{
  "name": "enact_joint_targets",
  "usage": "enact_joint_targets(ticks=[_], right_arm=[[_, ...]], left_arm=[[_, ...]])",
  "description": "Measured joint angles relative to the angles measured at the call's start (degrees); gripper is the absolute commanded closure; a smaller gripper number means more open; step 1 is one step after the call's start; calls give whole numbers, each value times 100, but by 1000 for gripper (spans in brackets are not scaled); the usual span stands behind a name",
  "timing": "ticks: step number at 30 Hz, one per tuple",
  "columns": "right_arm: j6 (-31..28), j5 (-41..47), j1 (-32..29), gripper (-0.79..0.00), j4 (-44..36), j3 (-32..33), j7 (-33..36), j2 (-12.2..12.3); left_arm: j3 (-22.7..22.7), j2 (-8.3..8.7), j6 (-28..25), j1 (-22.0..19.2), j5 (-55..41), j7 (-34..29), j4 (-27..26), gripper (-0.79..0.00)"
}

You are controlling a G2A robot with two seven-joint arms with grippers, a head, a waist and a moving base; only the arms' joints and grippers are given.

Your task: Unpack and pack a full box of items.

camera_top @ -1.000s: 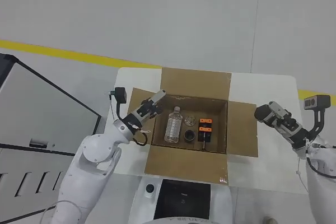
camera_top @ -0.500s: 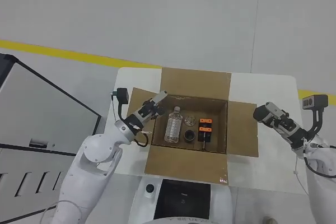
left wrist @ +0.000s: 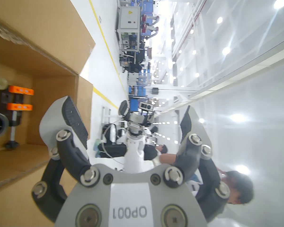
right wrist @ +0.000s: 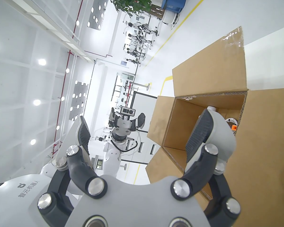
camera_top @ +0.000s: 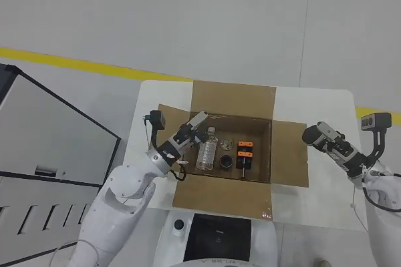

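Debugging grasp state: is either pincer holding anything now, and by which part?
Nothing is held. The left pincer is open over the box edge by the bottle; the right pincer is open beside the box.

White glossy arms (camera_top: 130, 183), black wrist cables (camera_top: 181, 175); left pincer (left wrist: 129, 106): grey fingers (left wrist: 52, 116), black ribbed pads (left wrist: 74, 119), silver screws (left wrist: 89, 175).

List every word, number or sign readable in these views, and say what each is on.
"OP001": white label on the base of the left gripper, seen upside down.
Yellow warning triangle, no words: grey cabinet in the hall behind.
Maker's logo with characters: white shell of the robot's body; a brand mark, not read off.
Bottle in the box: any print too small to read.
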Motion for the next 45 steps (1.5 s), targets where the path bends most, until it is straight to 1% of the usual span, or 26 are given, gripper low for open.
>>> enact_joint_targets(ticks=[1,3,7,11,13,15,16,18,20,22,23,25,26,28,30,31,33,35,37,39,42,45], right_arm=[[0,0,0,-785,0,0,0,0],[0,0,0,-785,0,0,0,0],[0,0,0,-785,0,0,0,0],[29,76,-30,-785,48,-23,1,-6],[-61,439,-66,-785,113,85,34,-9],[-254,792,-92,-785,163,299,-68,-12],[-361,969,-122,-785,198,482,-200,-13],[-511,965,-201,-785,207,771,-413,-10],[-645,751,-353,-785,174,1075,-614,-8],[-710,646,-532,-785,114,1264,-682,-13],[-719,622,-599,-785,95,1316,-703,-16],[-710,633,-721,-785,54,1347,-749,-28],[-695,634,-756,-785,46,1339,-751,-32],[-682,625,-774,-785,43,1330,-746,-33],[-681,624,-770,-785,44,1329,-745,-33],[-682,624,-769,-785,44,1330,-745,-33],[-682,624,-769,-785,45,1330,-744,-33],[-681,621,-766,-785,36,1324,-742,-33],[-618,620,-722,-785,-94,1252,-629,-26],[-478,675,-608,-785,-288,1159,-408,-7],[-56,732,-208,-785,-652,835,-119,31],[530,543,384,-785,-843,180,-40,54]], left_arm=[[37,-12,-2,-17,-373,-16,36,-785],[41,-13,-2,-20,-636,-22,43,-785],[36,-11,0,-17,-265,-21,37,-785],[42,-12,-1,-15,-276,-22,37,-785],[27,-8,27,-46,-339,52,56,-785],[7,35,117,-152,-57,391,4,-785],[164,51,147,-196,382,616,-57,-785],[518,39,202,-257,1403,850,-60,-785],[901,54,286,-463,3061,947,97,-785],[1298,53,401,-640,4781,908,316,-785],[1417,31,525,-667,5365,857,366,-785],[1486,8,708,-672,6281,818,376,-785],[1481,8,688,-669,6488,819,370,-785],[1471,9,648,-666,6554,824,366,-785],[1470,10,645,-666,6149,824,366,-785],[1470,10,645,-667,5774,825,366,-785],[1454,44,656,-725,5465,837,447,-785],[1535,60,744,-759,5678,783,518,-785],[1519,43,829,-785,6362,780,456,-785],[1444,35,854,-788,6732,859,366,-785],[1241,44,952,-703,6781,1044,214,-785],[961,65,1132,-488,6881,1318,-6,-785]])
